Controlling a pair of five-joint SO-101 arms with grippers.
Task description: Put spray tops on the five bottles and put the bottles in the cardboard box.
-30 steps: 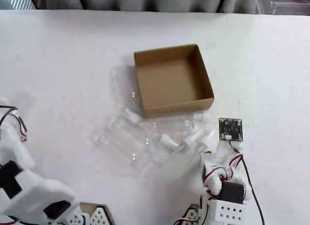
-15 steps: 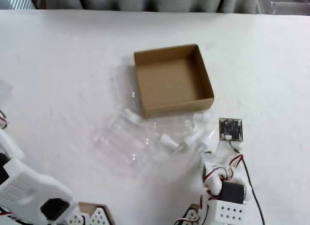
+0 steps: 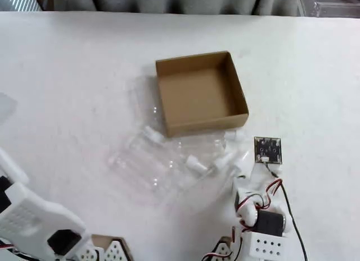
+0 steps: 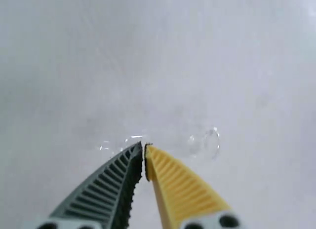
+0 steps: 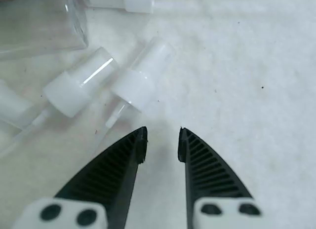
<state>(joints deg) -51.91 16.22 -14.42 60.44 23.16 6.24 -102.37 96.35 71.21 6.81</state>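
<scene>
Your left pincer (image 4: pixel 144 151) has its grey and yellow tips pressed together, with nothing visible between them. Just past those tips a clear bottle (image 4: pixel 203 142) lies on its side on the white surface (image 4: pixel 148 51). You cannot tell whether the tips touch the bottle.

Your right pincer (image 5: pixel 162 140) stands slightly parted, its 2 black sides gripping nothing. Just beyond it lie the nearer spray top (image 5: pixel 140 76) and, beside that, a second spray top (image 5: pixel 81 83), each white with a thin dip tube. Past them is a toppled bottle (image 5: pixel 42 21) of clear plastic.

In the high view, your right arm (image 3: pixel 260 213) sits at the near edge of the surface and your left arm (image 3: pixel 34 224) at the near left corner. Most of the bottles (image 3: pixel 149 160) and spray tops (image 3: pixel 197 163) lie loose in a cluster between the right arm and the cardboard box (image 3: pixel 207 126), all outside it and just beside its near wall; one bottle lies along its left wall and another far off at the left. The box stands open-topped near the middle of the surface.
</scene>
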